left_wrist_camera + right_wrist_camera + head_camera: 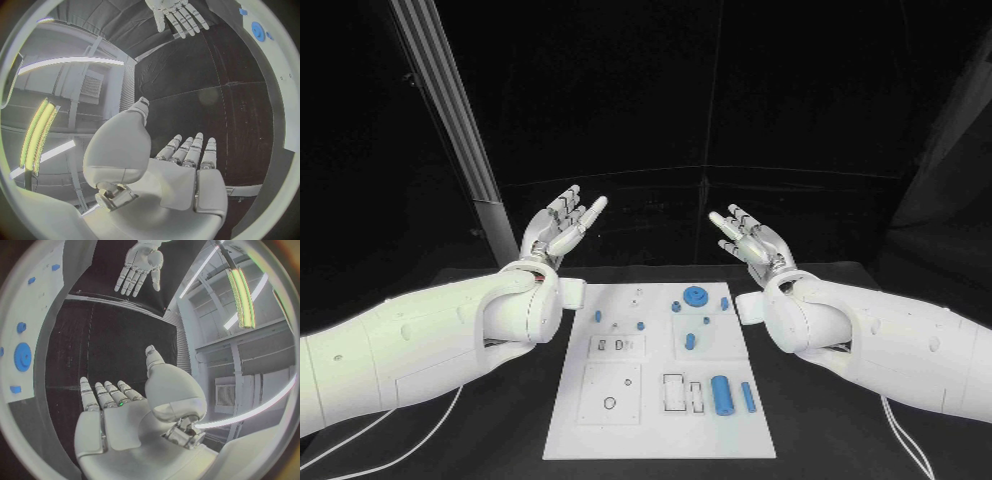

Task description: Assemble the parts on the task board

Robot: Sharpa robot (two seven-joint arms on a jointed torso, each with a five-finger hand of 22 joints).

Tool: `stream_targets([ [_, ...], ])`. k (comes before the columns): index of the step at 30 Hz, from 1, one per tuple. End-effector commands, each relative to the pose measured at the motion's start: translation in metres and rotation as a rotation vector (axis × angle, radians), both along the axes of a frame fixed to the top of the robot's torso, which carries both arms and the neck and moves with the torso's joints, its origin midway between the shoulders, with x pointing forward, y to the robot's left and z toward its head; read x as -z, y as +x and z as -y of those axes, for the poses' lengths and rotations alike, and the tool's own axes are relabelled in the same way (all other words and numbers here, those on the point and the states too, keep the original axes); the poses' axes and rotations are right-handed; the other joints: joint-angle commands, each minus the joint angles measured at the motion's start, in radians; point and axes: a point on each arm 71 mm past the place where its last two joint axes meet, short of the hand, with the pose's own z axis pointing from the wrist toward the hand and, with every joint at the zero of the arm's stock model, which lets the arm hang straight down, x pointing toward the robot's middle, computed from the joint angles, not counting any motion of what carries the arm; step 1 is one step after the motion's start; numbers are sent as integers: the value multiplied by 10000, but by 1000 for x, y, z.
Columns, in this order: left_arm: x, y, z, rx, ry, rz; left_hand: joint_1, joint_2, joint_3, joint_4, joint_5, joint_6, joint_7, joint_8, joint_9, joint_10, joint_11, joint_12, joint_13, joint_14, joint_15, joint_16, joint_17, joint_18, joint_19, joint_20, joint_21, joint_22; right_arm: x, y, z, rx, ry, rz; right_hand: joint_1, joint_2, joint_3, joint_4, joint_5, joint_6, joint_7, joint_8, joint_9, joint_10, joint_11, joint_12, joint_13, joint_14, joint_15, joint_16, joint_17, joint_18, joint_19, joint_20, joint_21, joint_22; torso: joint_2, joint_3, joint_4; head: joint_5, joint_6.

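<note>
1. At the centre left of the head view, our left hand (561, 228) is raised above the far end of the table (473, 420), fingers apart and holding nothing. We judge it is parked clear so the board lies unobstructed.
2. In the lower middle lies the white task board (589, 430), flat on the table between our arms. The blue parts rest loose on it: a round gear (695, 295) near its upper edge, small pegs (597, 316) below that, and a thick cylinder (721, 395) beside a slim bar (749, 397) at lower right. None looks fitted yet, so assembly seems unstarted.
3. At the centre right, our right hand (751, 235) mirrors the left, fingers spread and empty, well apart from the parts.
</note>
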Motion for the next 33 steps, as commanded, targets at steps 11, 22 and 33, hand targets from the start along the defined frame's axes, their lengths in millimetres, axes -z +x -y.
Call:
stream_targets([
  [11,4,1,-17,413,-312,268,686,462,176,28,22,2193,1446,450,249,2481,766,469,263,3503,527,934,495,-195,1800,276,819,416,-9,18,11,-1624,-1542,1134,2886,-37,493,-1895,-183,4916,1528,1299,691,6413,519,1633,681,6828,184,1921,678,956,5058,84,1968,880,105,-31,-5,-78,-111],
  [22,2,-5,-22,943,-213,388,1346,835,-147,-491,-20,6877,1084,1333,528,8020,217,1474,479,7717,-210,1986,902,236,7436,-32,3003,1201,-12,19,24,-1676,-3040,2154,3210,167,808,-2751,-182,8483,960,1605,627,9353,-240,1525,493,9899,-636,1881,550,1322,7199,-409,2646,809,469,-18,94,-119,7],
  [33,-3,-23,-19,1996,-36,415,1613,1072,-380,-864,-23,7779,776,1152,427,9257,-177,1226,489,9555,-731,2113,1626,227,9069,-565,3227,1081,-18,24,24,-2453,-6276,2913,3442,-91,1293,-2766,-80,9502,655,1249,585,10942,-700,1044,509,12601,-1469,2193,827,1283,9114,-1330,3843,1218,1029,-75,165,-232,-29],
])
